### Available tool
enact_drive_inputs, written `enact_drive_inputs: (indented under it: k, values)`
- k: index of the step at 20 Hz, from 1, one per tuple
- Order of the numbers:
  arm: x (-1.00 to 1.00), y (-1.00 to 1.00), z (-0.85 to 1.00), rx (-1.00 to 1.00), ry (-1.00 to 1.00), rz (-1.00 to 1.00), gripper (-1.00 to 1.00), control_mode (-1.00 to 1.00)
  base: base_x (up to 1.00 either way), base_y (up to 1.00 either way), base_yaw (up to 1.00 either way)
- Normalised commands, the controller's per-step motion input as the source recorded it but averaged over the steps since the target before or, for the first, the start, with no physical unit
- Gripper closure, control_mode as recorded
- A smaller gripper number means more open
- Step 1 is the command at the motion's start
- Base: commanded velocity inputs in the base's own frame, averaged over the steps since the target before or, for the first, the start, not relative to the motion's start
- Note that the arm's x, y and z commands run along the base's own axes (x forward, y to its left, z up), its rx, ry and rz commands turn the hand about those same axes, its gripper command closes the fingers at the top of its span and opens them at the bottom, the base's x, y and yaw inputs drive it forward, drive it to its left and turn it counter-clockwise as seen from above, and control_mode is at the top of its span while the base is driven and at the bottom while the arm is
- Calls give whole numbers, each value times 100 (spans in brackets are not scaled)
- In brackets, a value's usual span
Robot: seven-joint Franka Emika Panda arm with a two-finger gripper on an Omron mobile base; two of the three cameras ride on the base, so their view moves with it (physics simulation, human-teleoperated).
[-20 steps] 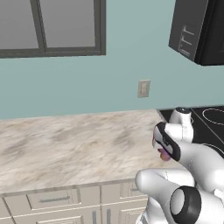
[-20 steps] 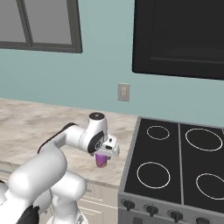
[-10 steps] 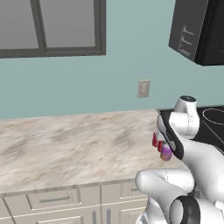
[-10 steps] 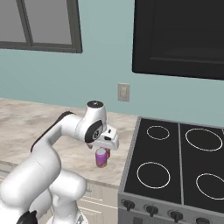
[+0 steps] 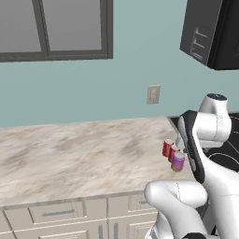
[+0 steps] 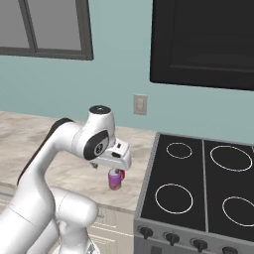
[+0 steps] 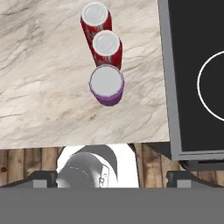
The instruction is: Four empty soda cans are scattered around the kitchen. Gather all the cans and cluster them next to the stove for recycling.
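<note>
Marble counter holds purple can touching two red cans beside stove.

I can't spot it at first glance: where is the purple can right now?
The purple can stands upright on the marble counter, nearest the counter's front edge in a row with two red cans, just left of the stove.

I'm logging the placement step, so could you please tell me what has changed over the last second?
The end effector has let go of the purple can and risen above it, open. The can stayed upright on the counter beside two red cans, near the stove.
</note>
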Motion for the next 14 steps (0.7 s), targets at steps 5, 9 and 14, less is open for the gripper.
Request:
enact_drive_inputs:
  k: [5, 9, 14]
  values:
    - [-72, 0, 42, 0, 0, 0, -100, -100, 0, 0, 0]
    - [-63, 0, 36, 0, 0, 0, -100, -100, 0, 0, 0]
    - [-37, 6, 28, 0, 0, 0, -100, -100, 0, 0, 0]
